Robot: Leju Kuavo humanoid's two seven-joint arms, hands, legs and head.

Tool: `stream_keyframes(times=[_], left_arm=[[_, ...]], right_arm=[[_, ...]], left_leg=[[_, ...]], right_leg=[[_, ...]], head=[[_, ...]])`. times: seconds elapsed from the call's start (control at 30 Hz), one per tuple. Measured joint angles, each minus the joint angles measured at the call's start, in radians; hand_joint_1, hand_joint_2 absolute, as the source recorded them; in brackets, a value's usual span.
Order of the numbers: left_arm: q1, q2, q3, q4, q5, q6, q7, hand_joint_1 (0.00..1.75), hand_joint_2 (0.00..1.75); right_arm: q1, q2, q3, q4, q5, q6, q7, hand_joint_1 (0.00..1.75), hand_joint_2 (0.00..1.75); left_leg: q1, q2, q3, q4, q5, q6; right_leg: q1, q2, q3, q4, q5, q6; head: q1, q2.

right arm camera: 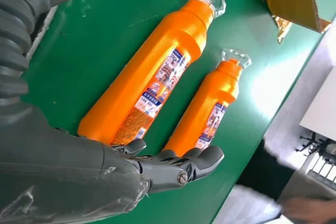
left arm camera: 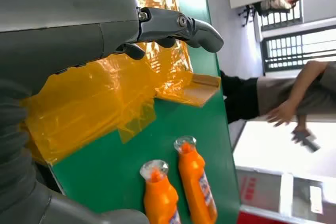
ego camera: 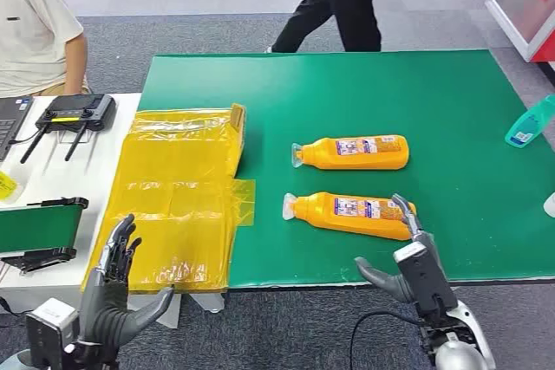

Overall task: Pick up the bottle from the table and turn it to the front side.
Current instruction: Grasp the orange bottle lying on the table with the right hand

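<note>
Big green mat [ego camera: 458, 110] up front, two orange bottles lying on it side by side. My right hand [ego camera: 409, 244] is open, fingers spread at the base end of the nearer bottle [ego camera: 350, 212], holding nothing. My left hand [ego camera: 118, 279] is open too, raised by the yellow plastic sheet [ego camera: 177, 197].

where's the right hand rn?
In the head view the right hand is at the lower right, over the green mat's near edge, its fingertips at the base end of the nearer orange bottle.
</note>
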Motion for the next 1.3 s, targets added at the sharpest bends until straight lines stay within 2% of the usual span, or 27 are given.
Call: stream_keyframes(times=[0.27, 0.8, 1.0, 1.3], left_arm=[[-0.024, -0.033, 0.071, 0.020, -0.046, -0.047, -0.028, 0.00, 1.75], [-0.039, -0.038, 0.074, 0.067, 0.036, -0.090, -0.026, 0.00, 1.75], [-0.039, -0.038, 0.073, 0.075, 0.048, -0.090, -0.022, 0.00, 1.75], [-0.039, -0.038, 0.073, 0.083, 0.048, -0.090, -0.021, 0.00, 1.75]], right_arm=[[-0.029, -0.023, 0.067, 0.048, 0.008, -0.024, 0.015, 0.00, 1.75], [-0.076, -0.043, 0.105, 0.130, 0.045, -0.049, 0.018, 0.00, 1.75], [-0.084, -0.065, 0.105, 0.142, 0.139, -0.089, 0.047, 0.00, 1.75], [-0.096, -0.085, 0.105, 0.161, 0.164, -0.099, 0.057, 0.00, 1.75]], left_leg=[[0.000, 0.000, 0.000, 0.000, 0.000, 0.000], [0.000, 0.000, 0.000, 0.000, 0.000, 0.000], [0.000, 0.000, 0.000, 0.000, 0.000, 0.000], [0.000, 0.000, 0.000, 0.000, 0.000, 0.000]], right_leg=[[0.000, 0.000, 0.000, 0.000, 0.000, 0.000], [0.000, 0.000, 0.000, 0.000, 0.000, 0.000], [0.000, 0.000, 0.000, 0.000, 0.000, 0.000], [0.000, 0.000, 0.000, 0.000, 0.000, 0.000]], head=[[0.000, 0.000], [0.000, 0.000], [0.000, 0.000], [0.000, 0.000]])
